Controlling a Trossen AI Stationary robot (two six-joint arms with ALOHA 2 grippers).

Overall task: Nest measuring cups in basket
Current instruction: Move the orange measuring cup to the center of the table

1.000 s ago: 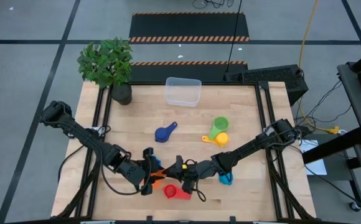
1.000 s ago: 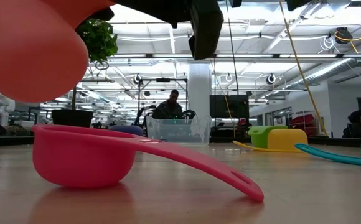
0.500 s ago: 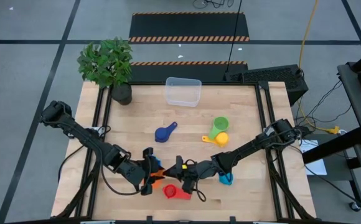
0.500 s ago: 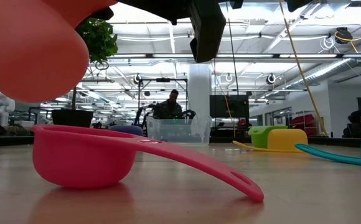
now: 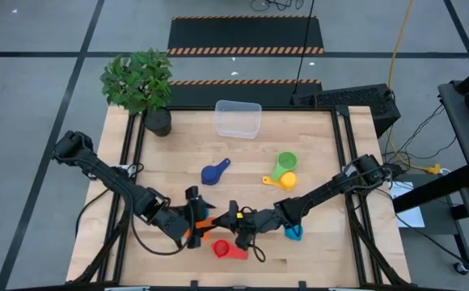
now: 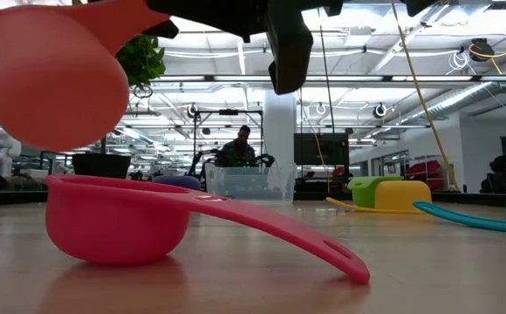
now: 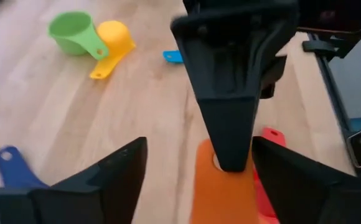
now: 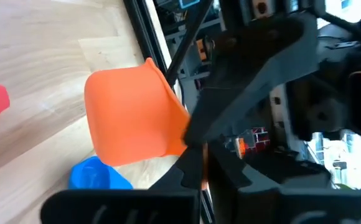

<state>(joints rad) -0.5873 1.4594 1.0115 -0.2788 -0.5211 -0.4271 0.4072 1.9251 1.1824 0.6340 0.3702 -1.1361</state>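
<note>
1. The wooden table [image 5: 242, 186] holds everything.
2. The clear basket [image 5: 238, 118] sits at the far edge, well apart from both arms.
3. The left gripper [image 5: 198, 226] has its fingers spread wide, on both sides of the orange cup's handle.
4. The right gripper [image 5: 233, 220] pinches the orange measuring cup [image 6: 48, 74] by its handle, up in the air.
5. The red cup [image 6: 118, 218] rests on the table just below it.
6. The green cup [image 5: 285, 164] touches the yellow cup [image 5: 286, 180].
7. The dark blue cup [image 5: 213, 172] lies near the middle.

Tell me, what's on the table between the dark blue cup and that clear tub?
Nothing: in the high view only bare wood separates the dark blue cup from the clear tub.
</note>
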